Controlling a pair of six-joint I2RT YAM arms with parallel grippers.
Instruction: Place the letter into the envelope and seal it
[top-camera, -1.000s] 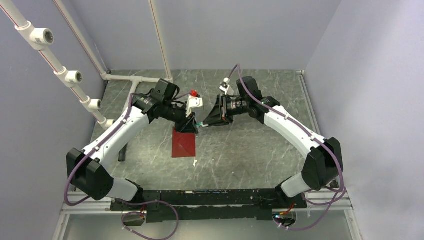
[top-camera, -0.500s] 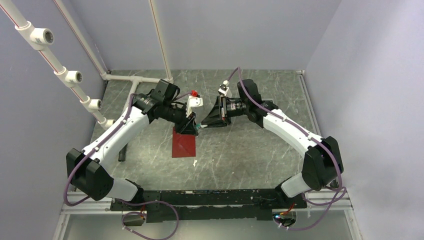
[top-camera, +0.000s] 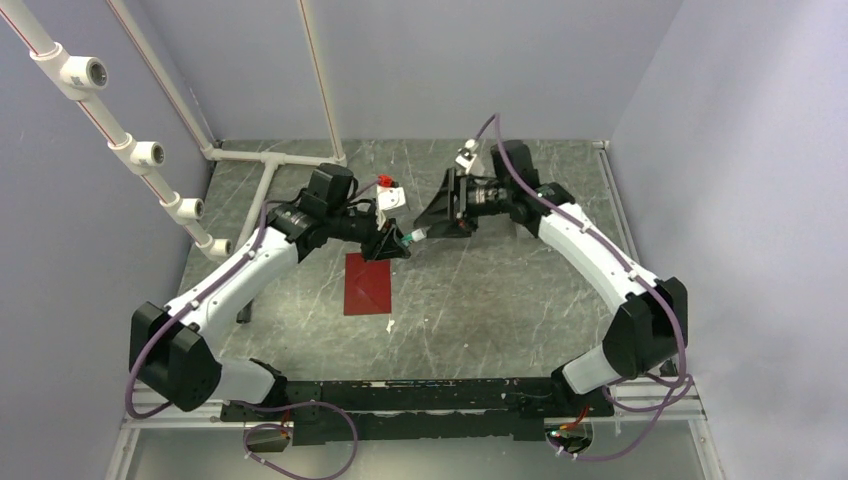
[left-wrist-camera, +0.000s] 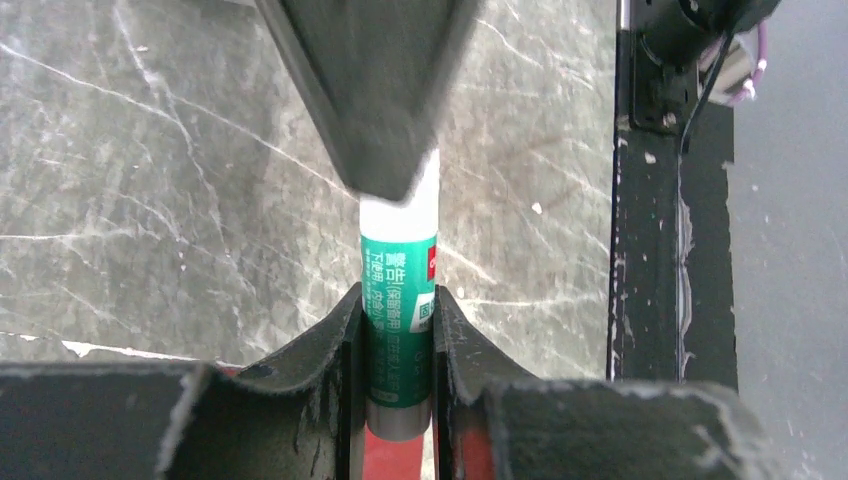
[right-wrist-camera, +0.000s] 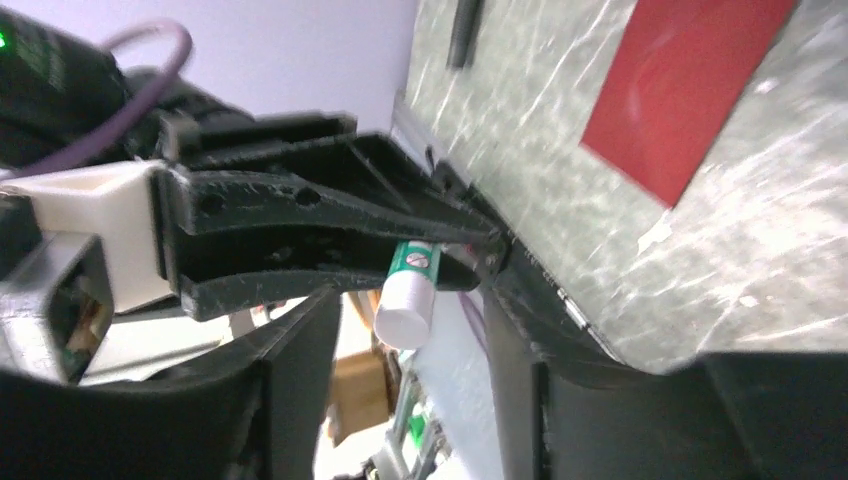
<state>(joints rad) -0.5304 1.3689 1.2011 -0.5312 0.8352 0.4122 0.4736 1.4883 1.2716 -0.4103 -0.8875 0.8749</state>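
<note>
Envelope (top-camera: 367, 284) lies flat, contents unseen; left gripper (left-wrist-camera: 398, 302) clamps glue stick (left-wrist-camera: 398, 255), right gripper (right-wrist-camera: 410, 305) gapes around its cap.

From my station I counted two arms, the left arm (top-camera: 235, 275) and the right arm (top-camera: 590, 255), and two grippers, the left gripper (top-camera: 403, 244) and the right gripper (top-camera: 421, 232). I tallied one green-and-white glue stick (left-wrist-camera: 398, 330), one dark red envelope (top-camera: 368, 283), one tiny white scrap (top-camera: 390, 323) and one short dark rod (top-camera: 243, 308), with a single counter (top-camera: 480, 300) under everything. I also made out one white pipe frame (top-camera: 270, 157) and two purple cables (top-camera: 683, 345), one per arm.
</note>
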